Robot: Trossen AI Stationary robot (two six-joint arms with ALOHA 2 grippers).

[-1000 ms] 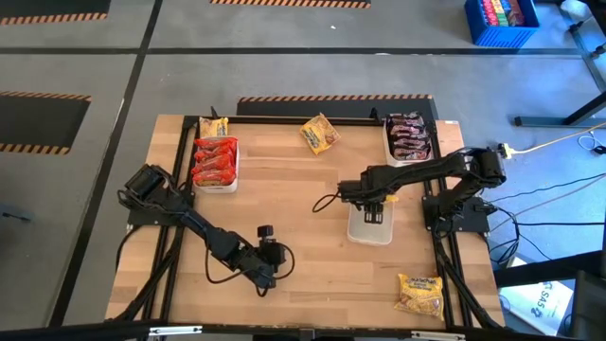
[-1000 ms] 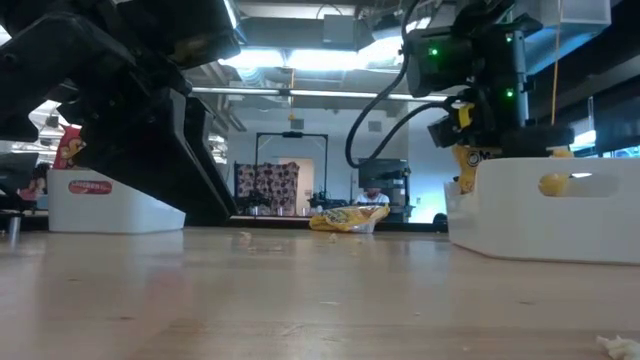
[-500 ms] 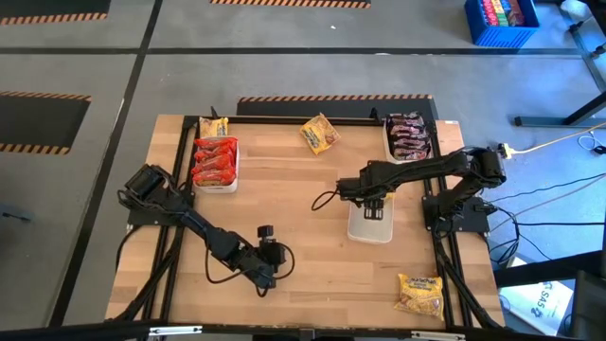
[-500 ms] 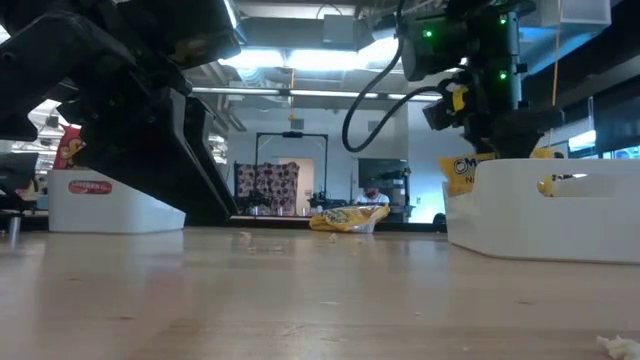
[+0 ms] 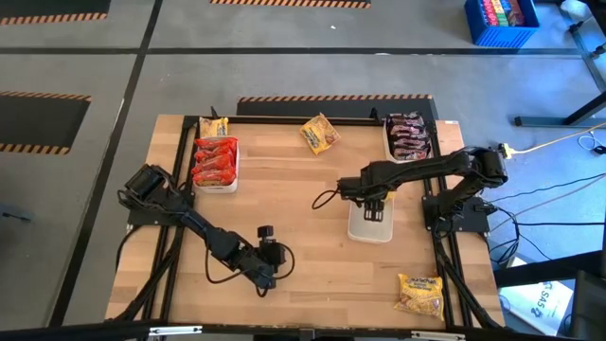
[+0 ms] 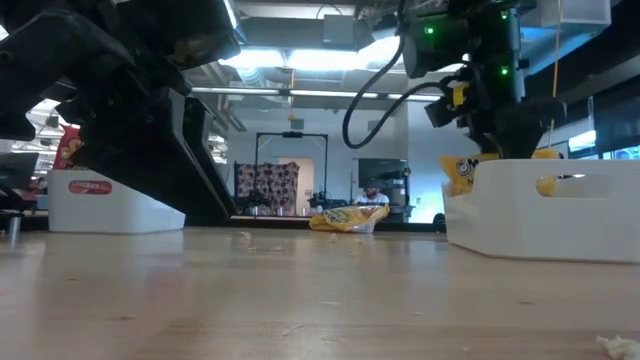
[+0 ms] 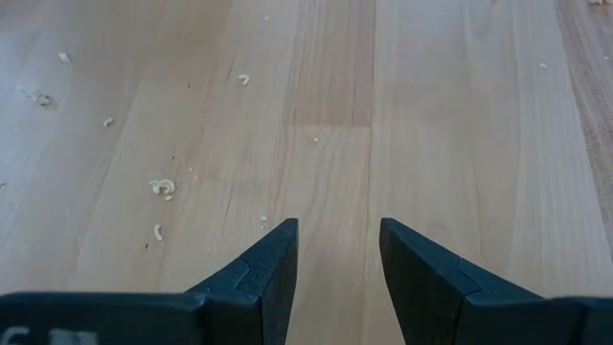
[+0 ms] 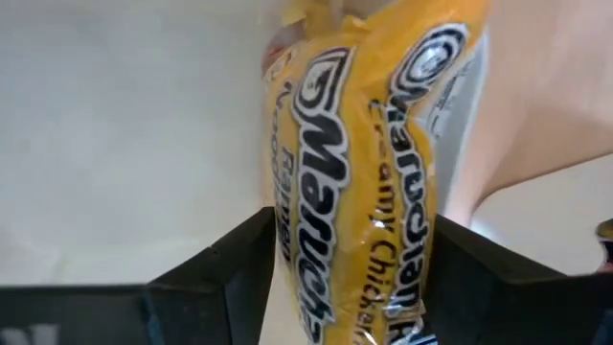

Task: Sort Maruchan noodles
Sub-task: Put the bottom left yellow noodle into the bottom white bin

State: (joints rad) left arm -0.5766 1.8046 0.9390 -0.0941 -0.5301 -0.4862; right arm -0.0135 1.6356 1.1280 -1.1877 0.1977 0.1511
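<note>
Nearest the front edge of the counter (image 5: 312, 275), the left gripper (image 7: 337, 273) waits low over bare wood, its fingers partly apart with nothing between them; only noodle crumbs (image 7: 161, 188) lie ahead of it. A yellow packet (image 5: 420, 294) lies at the front right corner, not yet sorted.

Mid-counter on the right, the right gripper (image 8: 350, 264) hangs over the white tray (image 5: 369, 227) with a yellow Maruchan packet (image 8: 359, 182) clamped edgewise between its fingers. Compared with a second ago, the gripper has lifted a little and drifted slightly in the low view, and the packet still hangs at the tray's rim. The fingers have not let go, so the drop into the tray looks close but not yet done; the packet seems tilted, and it may need to be lowered flat before release or it could catch on the wall.

Farther back, the red packets (image 5: 214, 161) fill the left tray (image 5: 216, 187), and the dark packets (image 5: 408, 135) fill the back right tray (image 5: 388, 142). Two more yellow packets remain loose at the back: one (image 5: 320, 134) near the middle, one (image 5: 213, 126) just behind the left tray. Those, with the front one, appear to be what is left.
</note>
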